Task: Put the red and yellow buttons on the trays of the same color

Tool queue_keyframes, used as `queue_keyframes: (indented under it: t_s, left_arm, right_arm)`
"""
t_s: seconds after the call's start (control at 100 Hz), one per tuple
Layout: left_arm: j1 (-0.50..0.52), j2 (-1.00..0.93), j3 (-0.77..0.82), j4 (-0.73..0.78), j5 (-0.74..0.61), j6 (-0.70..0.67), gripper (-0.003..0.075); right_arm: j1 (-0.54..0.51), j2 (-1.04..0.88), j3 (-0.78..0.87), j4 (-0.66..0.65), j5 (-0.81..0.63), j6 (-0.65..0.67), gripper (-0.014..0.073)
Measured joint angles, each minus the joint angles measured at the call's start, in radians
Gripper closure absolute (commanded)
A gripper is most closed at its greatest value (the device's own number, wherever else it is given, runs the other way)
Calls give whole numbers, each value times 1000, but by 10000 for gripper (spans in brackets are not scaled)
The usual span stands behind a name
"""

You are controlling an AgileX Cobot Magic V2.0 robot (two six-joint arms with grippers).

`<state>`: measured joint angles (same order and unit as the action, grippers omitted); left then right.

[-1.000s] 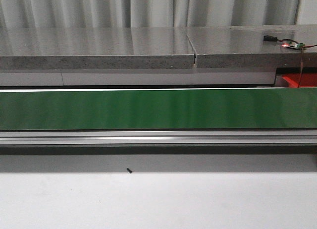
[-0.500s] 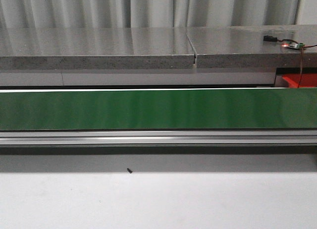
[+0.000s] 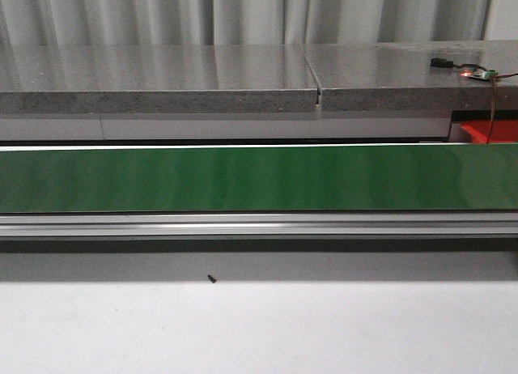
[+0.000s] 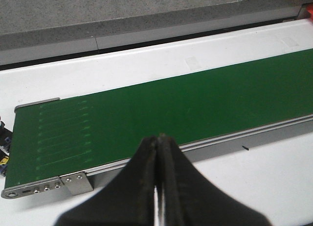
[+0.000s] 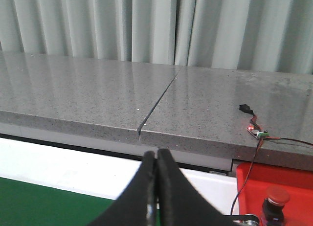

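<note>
No red or yellow buttons and no trays show in any view, except a red button at the red box in the right wrist view. A long green conveyor belt [image 3: 259,178] crosses the front view with nothing on it; its end plate shows in the left wrist view, where the belt [image 4: 146,113] is also bare. My left gripper [image 4: 158,138] is shut with nothing in it, above the belt's near rail. In the right wrist view my right gripper [image 5: 156,153] is shut and empty, held over the belt's far side. Neither gripper appears in the front view.
A grey stone counter [image 3: 162,74] runs behind the belt, with curtains beyond. On its right lies a small circuit board [image 3: 477,73] with wires leading down to a red box [image 5: 274,187] at the belt's right end. A tiny black speck [image 3: 211,278] lies on the white table.
</note>
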<state>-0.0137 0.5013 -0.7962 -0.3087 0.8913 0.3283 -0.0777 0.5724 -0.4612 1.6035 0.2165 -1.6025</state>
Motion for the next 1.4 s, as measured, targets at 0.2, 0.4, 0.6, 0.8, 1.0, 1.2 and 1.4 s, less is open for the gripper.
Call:
queue_keyframes:
  t_s: [0.2,0.4,0.6,0.8,1.0,1.2,1.4]
  left_arm:
    - [0,0,0,-8,6,0,739]
    - [0,38,2,69,-7,-116,739]
    - [0,141,2,167,-60,-259,739]
    - [37,330,2,175,-132,-311,739]
    - [200,501,2,145,-225,-315,735]
    - [382,635,-32,141,-233,-292,512]
    - [474,808,-140,141,-182,-288,235]
  right_arm:
    - [0,0,0,0,0,-1,652]
    - [0,0,0,0,0,-1,652]
    - [0,0,0,0,0,-1,652]
    - [0,0,0,0,9,-1,652]
    - [0,0,0,0,25,-1,652]
    - [0,0,0,0,61,-2,652]
    - [0,0,0,0,98,-2,652]
